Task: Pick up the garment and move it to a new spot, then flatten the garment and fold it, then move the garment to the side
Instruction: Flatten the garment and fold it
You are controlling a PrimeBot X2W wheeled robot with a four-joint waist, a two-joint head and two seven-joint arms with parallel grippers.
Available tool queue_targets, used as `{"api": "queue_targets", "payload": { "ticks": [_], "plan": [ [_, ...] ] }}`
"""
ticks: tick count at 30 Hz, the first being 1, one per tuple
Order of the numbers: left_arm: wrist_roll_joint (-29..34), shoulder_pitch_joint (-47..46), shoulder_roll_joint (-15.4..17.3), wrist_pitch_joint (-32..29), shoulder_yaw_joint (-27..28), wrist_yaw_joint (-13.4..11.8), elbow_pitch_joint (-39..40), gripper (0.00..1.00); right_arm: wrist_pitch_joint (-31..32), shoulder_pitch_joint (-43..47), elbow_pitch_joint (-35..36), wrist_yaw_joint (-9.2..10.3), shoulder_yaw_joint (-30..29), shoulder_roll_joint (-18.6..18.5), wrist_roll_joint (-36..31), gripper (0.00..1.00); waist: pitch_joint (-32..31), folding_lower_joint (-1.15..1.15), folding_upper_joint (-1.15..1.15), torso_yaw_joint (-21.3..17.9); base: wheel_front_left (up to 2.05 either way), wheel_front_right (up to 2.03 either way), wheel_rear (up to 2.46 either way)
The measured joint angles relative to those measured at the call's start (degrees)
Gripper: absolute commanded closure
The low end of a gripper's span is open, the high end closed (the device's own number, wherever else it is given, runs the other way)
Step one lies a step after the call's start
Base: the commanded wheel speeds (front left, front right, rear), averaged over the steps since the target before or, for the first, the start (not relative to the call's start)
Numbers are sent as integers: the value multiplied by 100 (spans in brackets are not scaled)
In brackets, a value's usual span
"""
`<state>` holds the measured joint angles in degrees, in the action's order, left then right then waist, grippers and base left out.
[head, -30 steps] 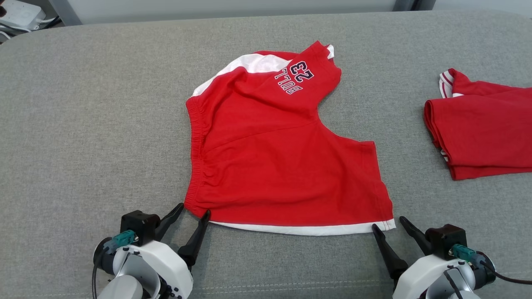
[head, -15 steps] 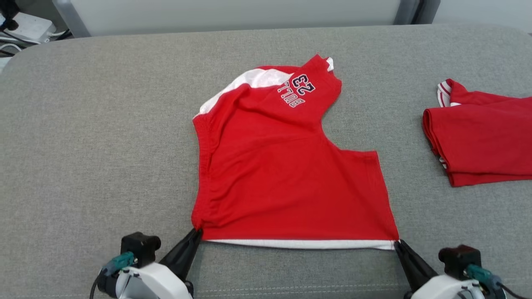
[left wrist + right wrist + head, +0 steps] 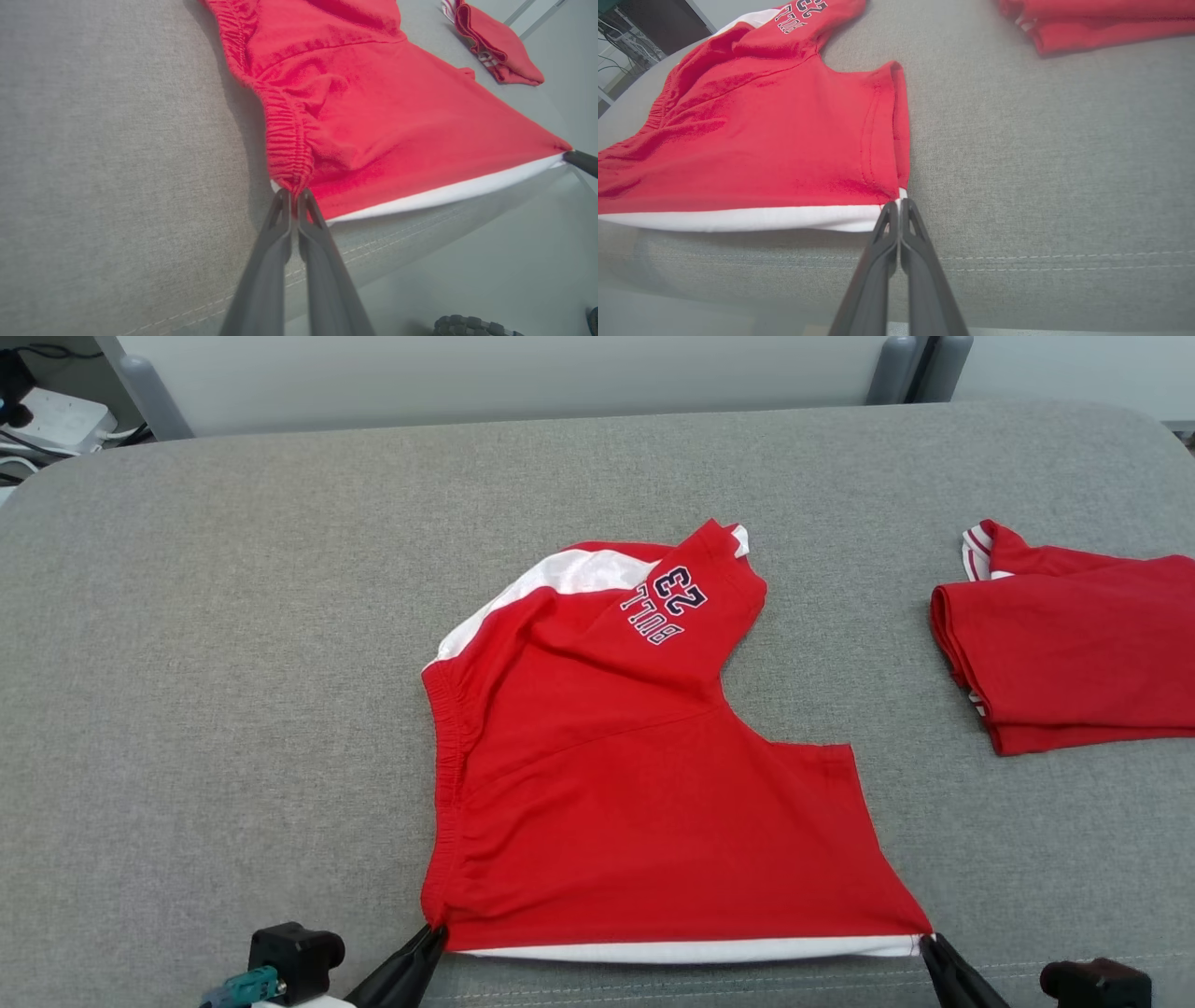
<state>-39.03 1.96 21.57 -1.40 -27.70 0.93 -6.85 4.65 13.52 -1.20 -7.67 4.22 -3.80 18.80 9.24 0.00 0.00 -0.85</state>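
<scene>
The garment (image 3: 644, 803) is a pair of red shorts with a white side panel and dark lettering, spread on the grey cushion near its front edge. My left gripper (image 3: 434, 933) is shut on the garment's near left corner, at the elastic waistband (image 3: 287, 140); the left wrist view shows the tips (image 3: 293, 193) pinching the cloth. My right gripper (image 3: 927, 943) is shut on the near right corner, where the white hem ends (image 3: 899, 203). The white hem (image 3: 691, 950) is stretched taut between the two grippers, along the cushion's front seam.
A second red garment (image 3: 1074, 653), folded, lies at the right of the cushion, also seen in the right wrist view (image 3: 1092, 18). The cushion's front edge (image 3: 1017, 266) runs just under both grippers, with floor (image 3: 467, 280) below. Cables and a white box (image 3: 56, 415) sit beyond the far left corner.
Both grippers went from open beside the near corners to shut on them. They have drawn the garment toward the front edge, pulling the hem straight. The head camera has tilted too.
</scene>
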Motion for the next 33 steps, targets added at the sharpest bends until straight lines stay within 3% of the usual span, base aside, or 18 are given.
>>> {"api": "queue_targets", "payload": {
  "ticks": [6, 10, 12, 17, 22, 27, 33],
  "plan": [
    [-209, -62, 371, -722, 81, -47, 993, 100, 533, -263, 652, 0, -222, -198, 245, 100, 88, 0, 0, 25, 0, 0, 0],
    [-328, -733, 482, -1060, 177, 14, 1245, 100, 766, -1373, 758, 1, -186, -578, 401, 100, 329, 0, 0, 100, 0, 0, 0],
    [-550, -1160, 389, -1102, 274, 147, 1250, 100, 865, -2124, 599, 1, -116, -783, 460, 100, 472, 0, 0, 138, 0, 0, 0],
    [-840, -2265, 62, -1120, 327, 414, 587, 100, 1012, -4058, -465, 1, 457, -1339, 458, 100, 834, 0, 0, 277, 0, 0, 0],
    [-1079, -3238, -328, -768, 357, 572, -375, 100, 940, -5713, -1828, 0, 1149, -1517, 477, 100, 1148, 0, 0, 520, 0, 0, 0],
    [-1241, -3878, -610, -513, 223, 613, -1215, 100, 765, -6680, -2866, 0, 1669, -1581, 492, 100, 1354, 0, 0, 778, 0, 0, 0],
    [-1686, -4417, -876, -207, -318, 614, -2034, 100, 439, -7475, -4092, 0, 2375, -1619, 697, 100, 1575, 0, 0, 1139, 0, 0, 0]
  ]
}}
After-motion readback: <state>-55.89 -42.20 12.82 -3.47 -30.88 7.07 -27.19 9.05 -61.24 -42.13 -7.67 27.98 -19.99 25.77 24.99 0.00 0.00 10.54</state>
